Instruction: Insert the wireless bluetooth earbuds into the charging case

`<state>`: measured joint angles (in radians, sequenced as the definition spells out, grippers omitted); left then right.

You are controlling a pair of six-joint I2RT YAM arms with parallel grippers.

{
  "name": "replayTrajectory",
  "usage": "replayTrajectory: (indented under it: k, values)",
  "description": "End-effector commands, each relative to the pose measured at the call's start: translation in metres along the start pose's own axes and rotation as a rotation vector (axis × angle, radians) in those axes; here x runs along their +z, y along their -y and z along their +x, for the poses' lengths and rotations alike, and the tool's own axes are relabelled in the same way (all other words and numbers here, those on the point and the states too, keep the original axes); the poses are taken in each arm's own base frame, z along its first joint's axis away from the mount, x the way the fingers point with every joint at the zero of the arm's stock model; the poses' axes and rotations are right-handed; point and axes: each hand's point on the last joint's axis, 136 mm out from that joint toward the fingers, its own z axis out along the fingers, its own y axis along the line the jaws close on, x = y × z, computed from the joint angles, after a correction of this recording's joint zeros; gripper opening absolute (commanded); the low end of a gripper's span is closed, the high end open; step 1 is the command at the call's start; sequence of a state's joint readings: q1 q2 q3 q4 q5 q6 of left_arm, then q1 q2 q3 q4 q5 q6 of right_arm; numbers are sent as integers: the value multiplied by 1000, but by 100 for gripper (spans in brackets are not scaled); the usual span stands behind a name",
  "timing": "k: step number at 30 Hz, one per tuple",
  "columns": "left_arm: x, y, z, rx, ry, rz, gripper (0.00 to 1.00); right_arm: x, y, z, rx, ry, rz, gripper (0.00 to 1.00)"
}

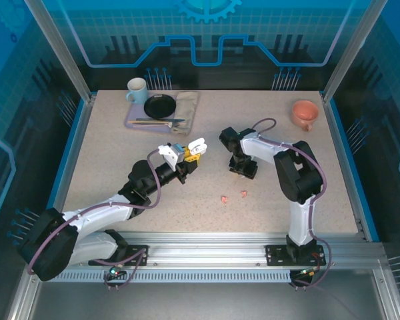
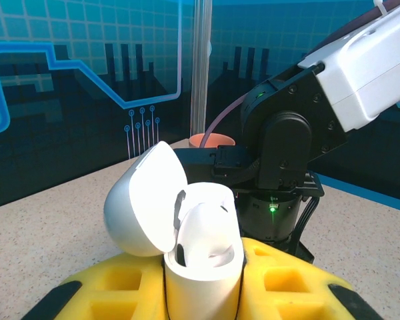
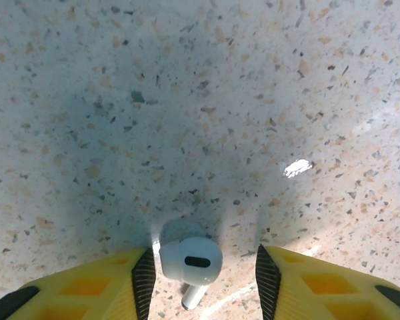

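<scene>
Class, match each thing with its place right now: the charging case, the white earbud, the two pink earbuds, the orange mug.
Things:
1 charging case
2 white earbud
3 pink earbuds
4 orange mug

Places:
A far right corner of the table
B gripped in the left hand, lid open
C on the table, inside the open right hand
D loose on the table, nearest its front edge

Pairs: 1-B; 2-C; 3-D; 4-A

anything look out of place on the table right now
Mildly: two salmon-pink earbuds lie loose on the bare table, well apart from the open white charging case in the left gripper. A white earbud also lies on the table, between the right gripper's open fingers. Nothing looks spilled or damaged.
</scene>
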<state>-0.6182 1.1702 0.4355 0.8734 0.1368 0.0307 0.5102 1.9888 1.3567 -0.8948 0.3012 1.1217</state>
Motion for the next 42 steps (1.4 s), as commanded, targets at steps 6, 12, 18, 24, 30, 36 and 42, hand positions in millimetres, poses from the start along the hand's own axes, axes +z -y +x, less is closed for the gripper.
replayTrajectory:
  k: [6, 12, 18, 24, 30, 36, 42]
  values:
    - [5, 4, -12, -6, 38, 28, 0, 9, 14, -16, 31, 34, 19, 45]
    - [7, 4, -12, -4, 38, 31, 0, 12, 14, -18, 52, 35, 0, 45]
    - [7, 4, -12, -4, 37, 30, 0, 7, 12, -25, 61, 54, -31, 45]
    - [7, 4, -11, -5, 34, 30, 0, 8, 9, -26, 58, 49, -38, 43]
    - [7, 4, -11, -5, 36, 28, 0, 8, 8, -19, 62, 35, -44, 42]
    - [6, 3, -11, -4, 37, 25, 0, 7, 4, -13, 66, 28, -51, 42]
    - [5, 4, -11, -3, 38, 25, 0, 6, 1, -8, 87, 18, -73, 40]
